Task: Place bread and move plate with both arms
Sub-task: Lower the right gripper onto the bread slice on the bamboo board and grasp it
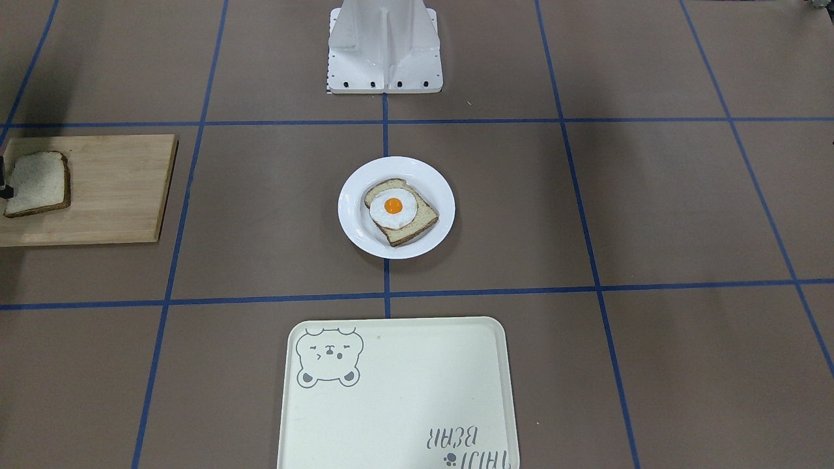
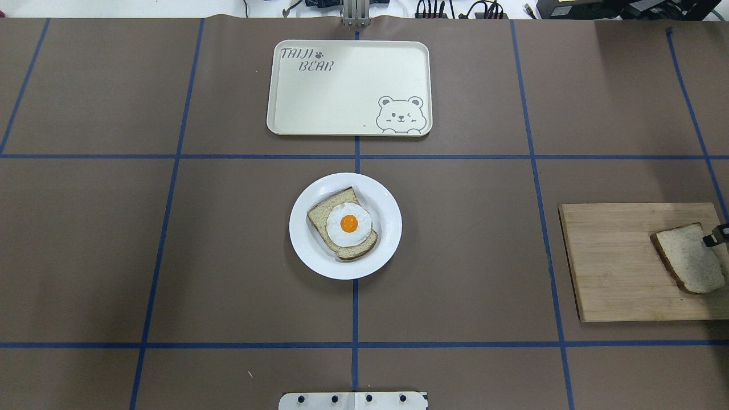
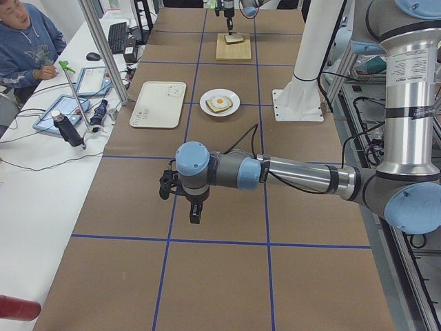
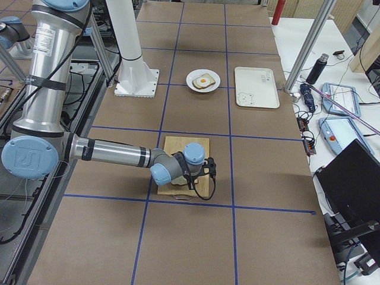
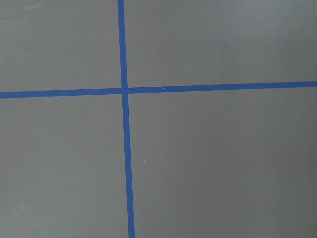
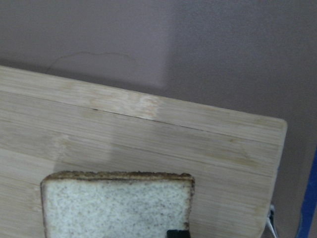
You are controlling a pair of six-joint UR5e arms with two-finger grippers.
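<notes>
Lettering "TAIJI BEAR" w/ a small paw print sits in one corner of the cream tray; a winking bear drawing fills the diagonally opposite corner. Tray lies across the table from the white pedestal. The plate sits btwn them at table ctr, on the middle blue tape line, apart from the tray. Plate carries an egg-topped slice, lying at an angle. The bread lies flat on a wooden board at the robot's right end, well apart from the plate and toward the board's outer edge. Right gripper is at the bread's edge: one black fingertip meets the crust in the overhead view, and the right wrist cam shows a black tip at the slice's lower edge. The rest is cut off, but the jaws are shut. Left gripper hangs over bare table near a tape crossing, seen only from the side; can't tell its opening.
</notes>
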